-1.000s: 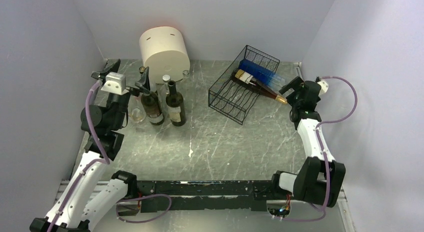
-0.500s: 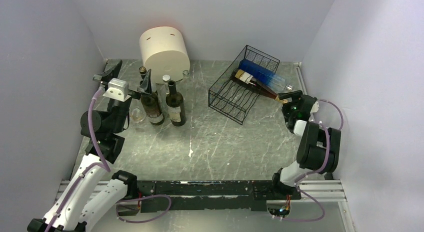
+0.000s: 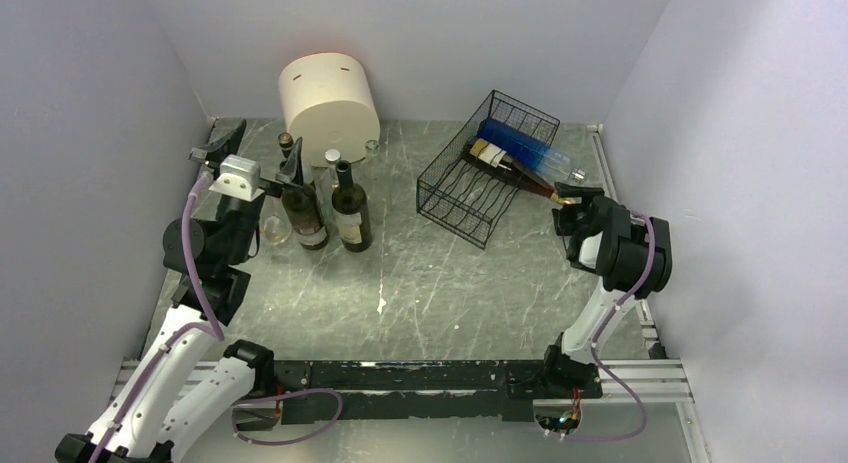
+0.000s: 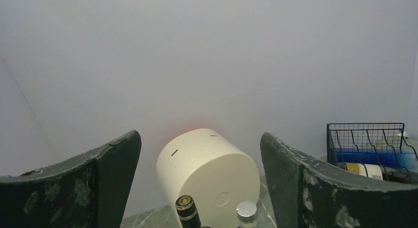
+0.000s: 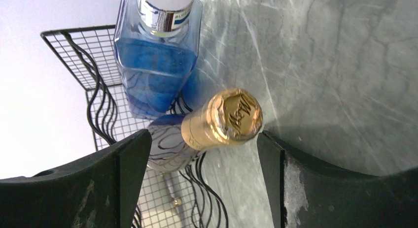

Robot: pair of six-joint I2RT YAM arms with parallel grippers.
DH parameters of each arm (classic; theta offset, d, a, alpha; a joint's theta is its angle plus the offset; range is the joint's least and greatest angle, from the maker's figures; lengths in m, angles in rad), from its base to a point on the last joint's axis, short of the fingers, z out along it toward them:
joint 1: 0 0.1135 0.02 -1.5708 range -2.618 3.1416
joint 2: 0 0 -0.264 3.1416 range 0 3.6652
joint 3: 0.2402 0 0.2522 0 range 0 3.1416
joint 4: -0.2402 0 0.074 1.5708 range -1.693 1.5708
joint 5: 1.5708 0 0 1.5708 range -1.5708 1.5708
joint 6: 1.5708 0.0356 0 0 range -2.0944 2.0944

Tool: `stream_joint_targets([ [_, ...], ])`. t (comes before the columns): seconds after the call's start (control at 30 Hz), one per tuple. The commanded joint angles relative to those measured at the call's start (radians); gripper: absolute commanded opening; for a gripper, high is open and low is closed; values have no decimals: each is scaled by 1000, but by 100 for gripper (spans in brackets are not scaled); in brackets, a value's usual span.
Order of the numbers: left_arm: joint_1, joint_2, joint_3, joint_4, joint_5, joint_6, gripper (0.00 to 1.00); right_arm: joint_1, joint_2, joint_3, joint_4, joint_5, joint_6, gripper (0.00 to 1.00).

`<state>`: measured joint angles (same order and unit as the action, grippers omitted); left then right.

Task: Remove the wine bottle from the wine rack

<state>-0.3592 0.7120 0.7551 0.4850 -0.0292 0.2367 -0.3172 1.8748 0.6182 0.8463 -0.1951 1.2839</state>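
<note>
Just off rack (image 3: 450, 198) edge (bottle cap (image 5: 231, 117))

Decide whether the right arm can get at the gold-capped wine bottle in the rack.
Probably yes: the right gripper is open, jaws either side of the wine bottle at its gold cap, nothing between. The blue bottle beside it lies clear.

Black wire rack (image 3: 487, 168), far right of surface (image 3: 430, 283): holds one dark wine bottle (image 3: 515, 168), gold cap outward, and one blue bottle (image 3: 527, 146). At the cap: right pincer (image 3: 566, 209). Far left: cream cylinder (image 3: 328, 105), two upright dark bottles (image 3: 350, 211) in front, left pincer (image 3: 258, 153) spread wide beside them.
</note>
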Motion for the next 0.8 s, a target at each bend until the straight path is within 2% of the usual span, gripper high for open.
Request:
stream_joint_targets([
  [0.0, -6, 5, -7, 39, 6, 12, 94, 9, 93, 17, 122, 40, 101, 82],
  [0.23, -6, 17, -6, 36, 7, 18, 93, 67, 139, 95, 40, 167, 124, 82],
  [0.47, -6, 29, -5, 35, 8, 19, 93, 124, 193, 122, -20, 327, 218, 81],
  [0.77, -6, 38, -5, 33, 5, 25, 93, 181, 218, 160, -126, 449, 307, 73],
])
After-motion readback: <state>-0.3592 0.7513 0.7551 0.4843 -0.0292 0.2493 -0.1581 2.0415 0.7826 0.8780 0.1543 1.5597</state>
